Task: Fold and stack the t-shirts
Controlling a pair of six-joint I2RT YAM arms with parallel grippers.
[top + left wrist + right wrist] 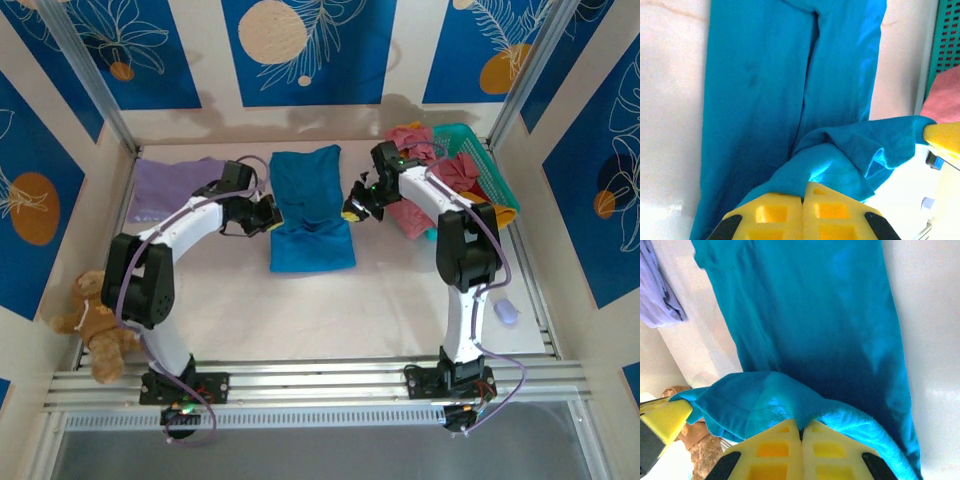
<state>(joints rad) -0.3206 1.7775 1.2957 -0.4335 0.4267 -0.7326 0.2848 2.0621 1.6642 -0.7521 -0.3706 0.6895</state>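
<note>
Grips look firm: left gripper (271,215) and right gripper (353,208) each clamp one side of the teal shirt (312,240). Move both level together, or the fold may skew.

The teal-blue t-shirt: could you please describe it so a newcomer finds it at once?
On the white table, between the two arms, lies the teal-blue t-shirt. The left hand and right hand pinch its side edges. The lavender t-shirt to its left and pink ones to its right lie ungripped.
</note>
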